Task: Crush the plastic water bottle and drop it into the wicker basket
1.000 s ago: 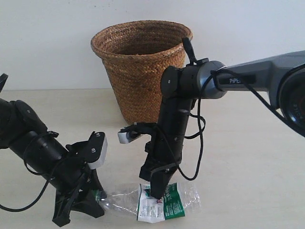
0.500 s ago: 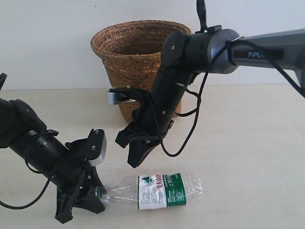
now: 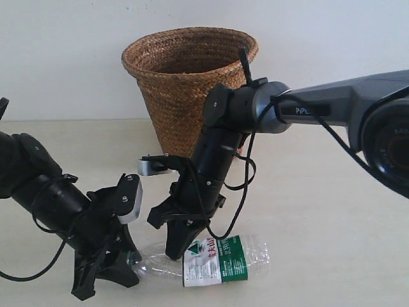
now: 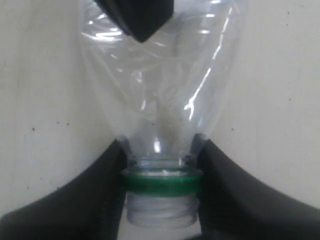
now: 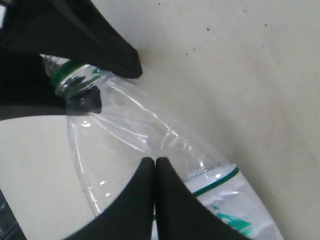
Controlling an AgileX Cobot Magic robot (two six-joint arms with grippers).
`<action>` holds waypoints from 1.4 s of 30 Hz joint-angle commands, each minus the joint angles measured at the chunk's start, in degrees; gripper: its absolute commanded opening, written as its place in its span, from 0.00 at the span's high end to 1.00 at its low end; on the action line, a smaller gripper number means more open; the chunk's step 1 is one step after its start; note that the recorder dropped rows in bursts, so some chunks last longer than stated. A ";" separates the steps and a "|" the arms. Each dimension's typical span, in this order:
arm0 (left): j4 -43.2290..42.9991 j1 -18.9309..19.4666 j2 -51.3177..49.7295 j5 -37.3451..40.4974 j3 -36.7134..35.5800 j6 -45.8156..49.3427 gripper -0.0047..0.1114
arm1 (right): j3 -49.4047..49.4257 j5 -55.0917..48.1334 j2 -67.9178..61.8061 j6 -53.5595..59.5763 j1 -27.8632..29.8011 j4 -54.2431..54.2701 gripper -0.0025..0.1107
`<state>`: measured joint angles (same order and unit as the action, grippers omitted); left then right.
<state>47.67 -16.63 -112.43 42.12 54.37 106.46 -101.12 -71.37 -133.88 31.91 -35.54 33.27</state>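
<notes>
Down again since half a second ago, my right gripper point(image 5: 152, 162) is clenched, tips together against the clear shoulder of the plastic water bottle point(image 3: 220, 261). My left gripper point(image 4: 161, 172) clamps its neck at the green ring. It lies on the table point(image 3: 332, 211), in front of the wicker basket point(image 3: 192, 96).

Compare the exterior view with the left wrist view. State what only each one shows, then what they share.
Only the exterior view: the wicker basket standing behind, and the white-and-green label. Only the left wrist view: the green ring and bare threads, seated between the fingers of the left gripper. Both: the plastic water bottle lying on the table, with the shut tip of the right gripper on its clear upper part.
</notes>
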 commanded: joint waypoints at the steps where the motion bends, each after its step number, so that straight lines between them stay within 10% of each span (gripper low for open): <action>1: 0.80 -0.07 -0.01 -0.86 0.10 -0.66 0.92 | 1.14 1.41 -5.62 -0.08 -0.41 -3.62 0.98; 28: 0.71 -0.07 2.22 -1.78 0.10 1.63 0.92 | 0.47 1.41 16.90 -4.30 4.16 -12.17 0.98; 42: -10.14 -0.07 19.84 0.38 0.10 -0.14 0.92 | 10.85 1.41 31.01 -7.15 21.90 -15.97 0.98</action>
<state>40.27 -16.63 -96.33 40.14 54.37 107.13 -94.49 -69.48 -105.60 23.61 -16.87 17.99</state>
